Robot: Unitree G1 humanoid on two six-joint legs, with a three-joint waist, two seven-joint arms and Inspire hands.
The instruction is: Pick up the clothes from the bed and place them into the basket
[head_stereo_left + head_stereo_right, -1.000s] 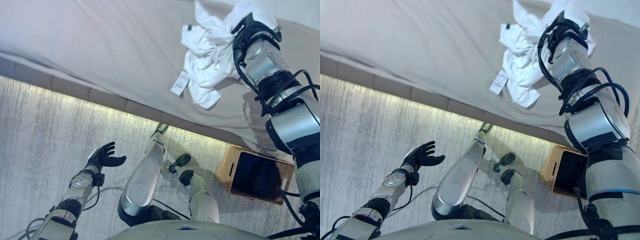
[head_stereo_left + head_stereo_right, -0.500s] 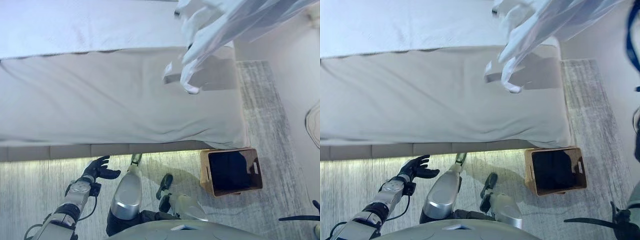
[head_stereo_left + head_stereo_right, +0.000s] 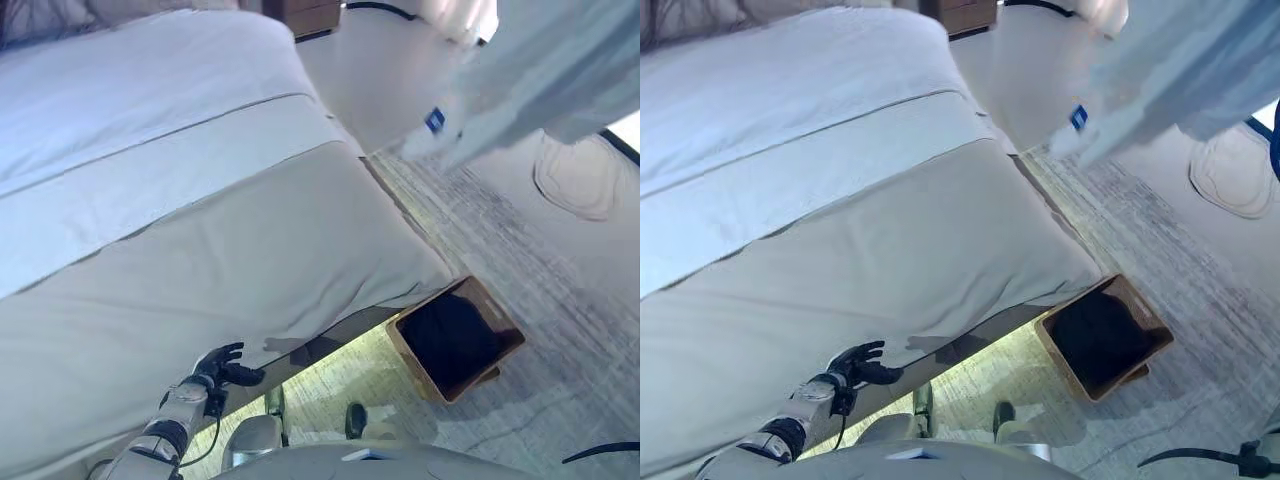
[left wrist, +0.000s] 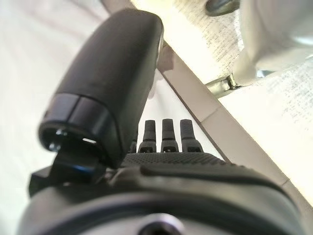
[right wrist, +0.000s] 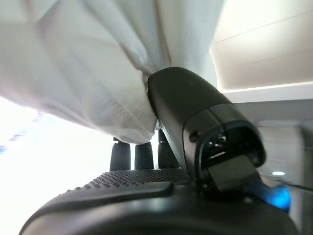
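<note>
Bedroom, pretty clearly. Big bed with a smooth beige-grey cover and a white sheet section filling most of the head views, with a glowing light strip running under its frame. Grey streaky carpet floor beside it. Open wooden box-shaped laundry basket with a dark inside parked on the floor at the bed's corner. Brown wooden furniture piece by the far end of the bed.

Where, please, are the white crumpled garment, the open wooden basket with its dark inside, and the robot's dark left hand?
white crumpled garment (image 3: 560, 75): left eye view, on the hanging cloth.
open wooden basket (image 3: 412, 360): left eye view, on its near rim.
left hand (image 3: 218, 366): left eye view, on the palm.
</note>
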